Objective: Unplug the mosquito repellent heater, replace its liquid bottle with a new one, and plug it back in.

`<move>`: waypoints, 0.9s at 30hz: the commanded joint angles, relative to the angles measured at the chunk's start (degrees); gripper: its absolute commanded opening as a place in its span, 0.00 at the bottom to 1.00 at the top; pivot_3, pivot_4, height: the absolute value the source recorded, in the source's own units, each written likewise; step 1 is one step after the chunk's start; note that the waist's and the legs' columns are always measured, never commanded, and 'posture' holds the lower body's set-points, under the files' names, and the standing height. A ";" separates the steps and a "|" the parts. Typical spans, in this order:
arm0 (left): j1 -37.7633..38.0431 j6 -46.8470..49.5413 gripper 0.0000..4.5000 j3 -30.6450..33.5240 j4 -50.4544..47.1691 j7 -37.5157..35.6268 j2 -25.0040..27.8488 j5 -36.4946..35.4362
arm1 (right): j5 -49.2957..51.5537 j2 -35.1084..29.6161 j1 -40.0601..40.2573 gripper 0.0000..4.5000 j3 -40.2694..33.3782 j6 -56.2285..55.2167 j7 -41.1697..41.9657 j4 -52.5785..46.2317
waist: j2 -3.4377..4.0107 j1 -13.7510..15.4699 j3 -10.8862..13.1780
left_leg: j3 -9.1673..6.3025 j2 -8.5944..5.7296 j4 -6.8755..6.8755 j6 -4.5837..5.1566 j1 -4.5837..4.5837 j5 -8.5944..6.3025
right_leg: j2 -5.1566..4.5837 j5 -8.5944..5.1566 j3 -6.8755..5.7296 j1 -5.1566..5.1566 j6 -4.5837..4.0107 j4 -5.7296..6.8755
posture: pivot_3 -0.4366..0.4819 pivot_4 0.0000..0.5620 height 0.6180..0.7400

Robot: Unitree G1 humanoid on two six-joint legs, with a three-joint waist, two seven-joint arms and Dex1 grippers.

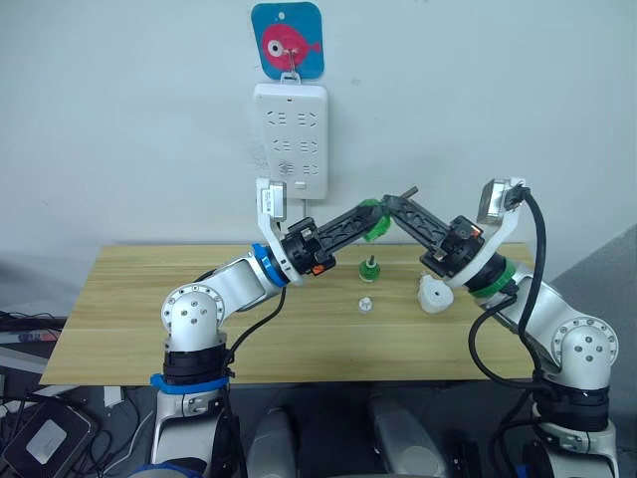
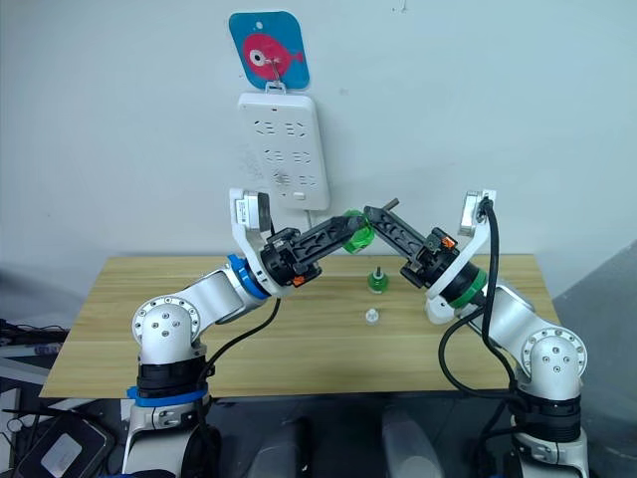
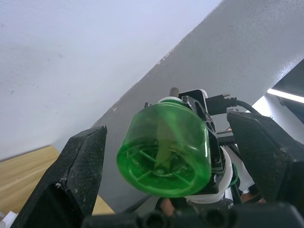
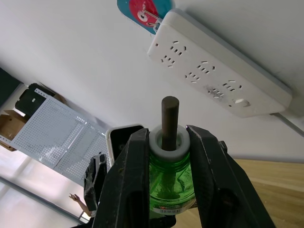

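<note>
The new one (image 1: 375, 221), a green bottle with a white collar and a dark wick (image 4: 169, 118), hangs in the air above the table with its cap off. My right gripper (image 1: 390, 205) is shut on its neck. My left gripper (image 1: 370, 223) is open, its fingers (image 3: 78, 180) flanking the bottle's base (image 3: 164, 152) without touching it. A small white cap (image 1: 365, 304) lies on the table. Its liquid bottle (image 1: 369, 267), green with a dark neck, stands upright behind the cap. The mosquito repellent heater (image 1: 433, 294) lies unplugged on the table under my right wrist.
A white power strip (image 1: 290, 139) hangs on the wall from a blue fish hook (image 1: 287, 40), above and left of the bottle. The wooden table (image 1: 129, 309) has free room on its left half.
</note>
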 commanded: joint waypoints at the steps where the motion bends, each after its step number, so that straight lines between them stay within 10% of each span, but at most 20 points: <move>1: 0.89 -0.16 0.95 -0.32 -0.93 -0.76 -0.09 -2.11 | 1.81 -0.52 -0.17 0.18 0.30 -1.54 0.11 -3.05 | 0.00 0.01 0.00 | 0.01 0.00 0.00 0.00 0.00 0.00 | 0.00 0.00 0.01 0.00 0.00 -0.01 | 0.25 0.37 0.86; 8: 1.65 -0.64 0.53 -0.38 0.34 -3.04 0.41 -1.40 | 2.58 -1.50 -0.37 0.18 1.48 -2.20 0.58 -3.44 | 0.00 0.01 0.00 | 0.01 0.00 0.00 0.01 -0.02 0.00 | 0.00 0.00 0.02 -0.01 0.00 -0.06 | 0.26 0.37 0.86; 19: 1.64 -1.40 0.53 -0.44 0.63 -6.12 2.38 -0.27 | 5.06 -3.95 0.26 0.18 2.46 -2.46 0.05 -3.20 | 0.00 0.03 0.00 | 0.04 0.01 -0.07 0.05 -0.07 -0.03 | 0.00 0.00 0.04 -0.01 0.00 -0.24 | 0.26 0.37 0.86; 23: 1.66 -4.16 0.53 -2.51 -2.51 -12.09 8.45 7.01 | 2.62 -7.71 1.71 0.48 -0.72 -2.41 1.59 -0.90 | 0.00 0.04 0.00 | 0.04 0.02 -0.11 0.05 -0.07 -0.03 | 0.00 0.00 0.04 -0.01 0.00 -0.28 | 0.26 0.38 0.86; 27: 3.55 -22.49 0.53 -12.59 -7.00 -25.07 18.56 29.85 | -4.79 -15.69 5.19 0.80 -4.43 -1.43 3.84 0.72 | 0.01 0.20 0.01 | 0.09 0.01 -0.24 0.05 -0.08 -0.03 | -0.01 0.01 0.07 0.03 0.00 -0.54 | 0.26 0.39 0.86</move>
